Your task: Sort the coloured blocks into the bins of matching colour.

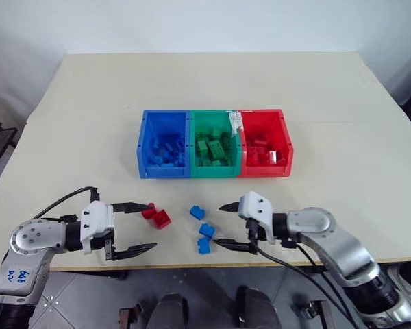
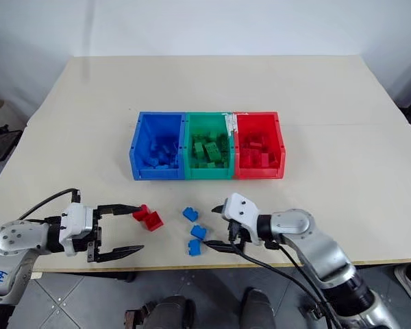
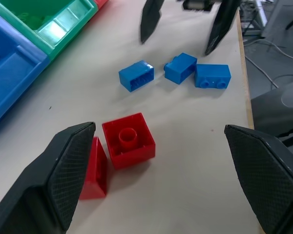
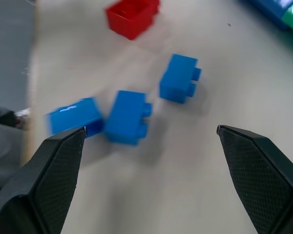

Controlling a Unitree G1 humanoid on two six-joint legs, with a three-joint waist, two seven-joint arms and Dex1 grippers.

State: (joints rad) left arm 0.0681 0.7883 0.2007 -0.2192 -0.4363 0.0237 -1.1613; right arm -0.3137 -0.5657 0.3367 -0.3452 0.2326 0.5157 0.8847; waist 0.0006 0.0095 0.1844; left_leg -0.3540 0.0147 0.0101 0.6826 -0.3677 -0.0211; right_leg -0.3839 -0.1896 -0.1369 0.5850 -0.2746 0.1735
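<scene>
Three joined bins stand mid-table: blue [image 1: 163, 171], green [image 1: 215, 171] and red [image 1: 266, 171], each with bricks of its own colour inside. Near the front edge lie two red blocks [image 1: 162, 218] [image 1: 148, 212] and three blue blocks [image 1: 196, 212] [image 1: 206, 229] [image 1: 203, 245]. My left gripper [image 1: 152, 226] is open and low over the table, its far fingertip beside the red blocks; one red block [image 3: 128, 140] sits between its fingers. My right gripper [image 1: 219, 224] is open too, pointing left at the blue blocks [image 4: 128, 117], with nothing held.
The table's front edge [image 1: 274, 264] runs just nearer to me than both grippers. A black cable [image 1: 68, 197] loops over the table by the left arm. A white tag [image 1: 234, 122] sits on the wall between the green and red bins.
</scene>
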